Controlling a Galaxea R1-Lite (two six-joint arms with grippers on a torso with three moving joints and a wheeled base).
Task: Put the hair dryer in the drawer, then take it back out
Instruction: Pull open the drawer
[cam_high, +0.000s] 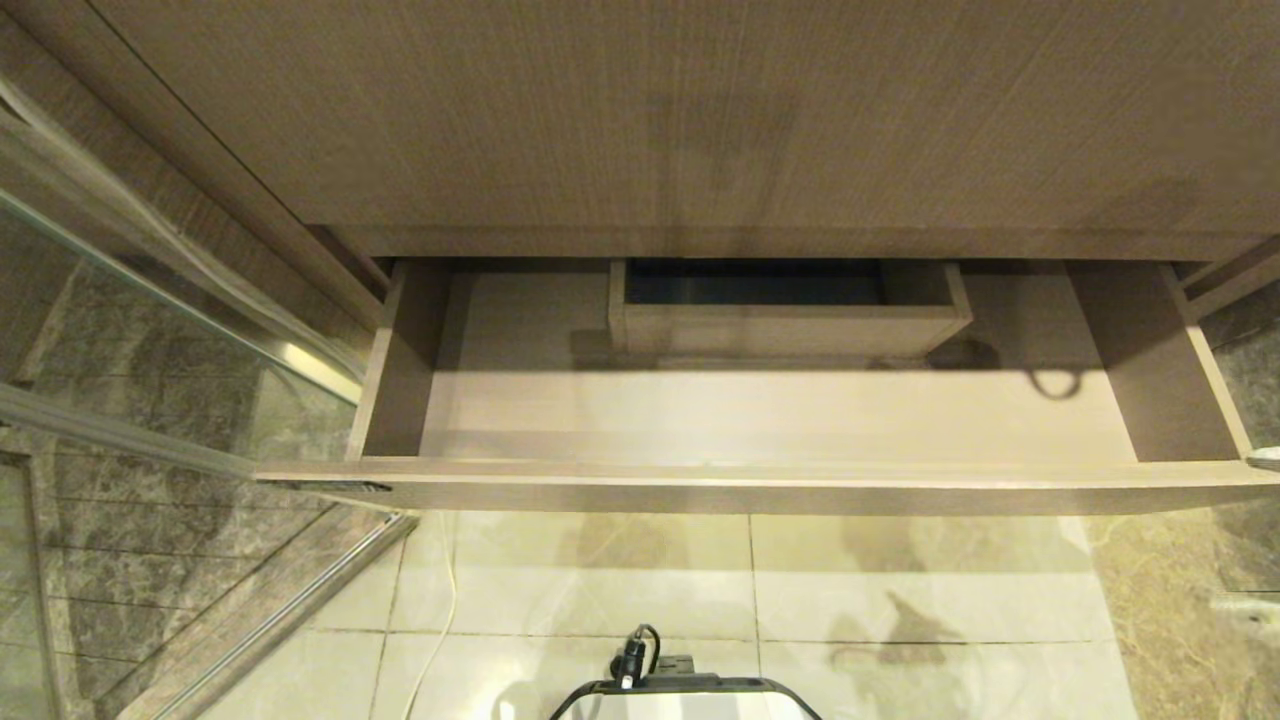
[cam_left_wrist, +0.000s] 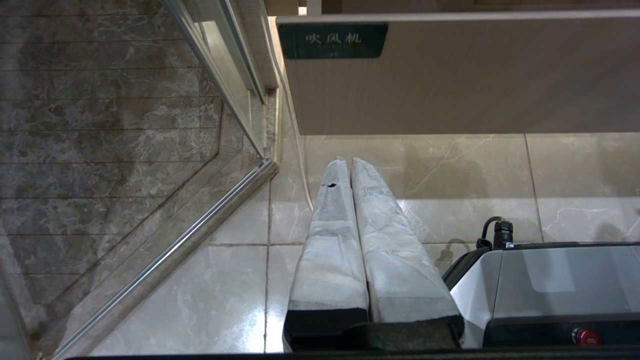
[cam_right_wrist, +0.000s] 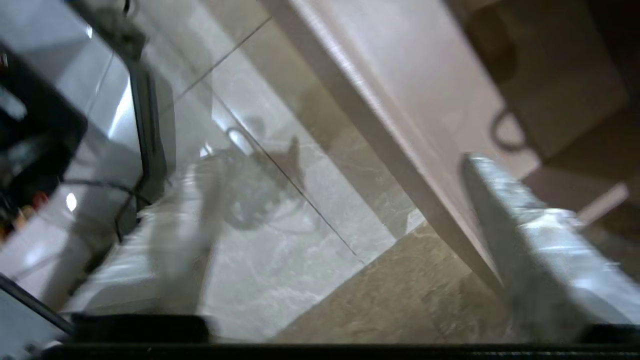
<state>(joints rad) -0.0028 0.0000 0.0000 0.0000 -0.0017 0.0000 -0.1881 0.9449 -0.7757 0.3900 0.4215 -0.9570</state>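
Head view: the drawer (cam_high: 760, 420) stands open across mid-frame, no hair dryer visible anywhere. Left wrist view: left gripper (cam_left_wrist: 350, 165) clenched, centre frame. Right wrist view: right gripper (cam_right_wrist: 340, 210) spread, empty. Likely light, rigid; grasp the barrel.

The drawer (cam_high: 1140, 350) stands pulled open over the pale tiled floor (cam_high: 900, 600). A boxed cutout (cam_high: 790, 325) sits at its mid-back. A thin white cord (cam_high: 440, 610) lies on the floor.
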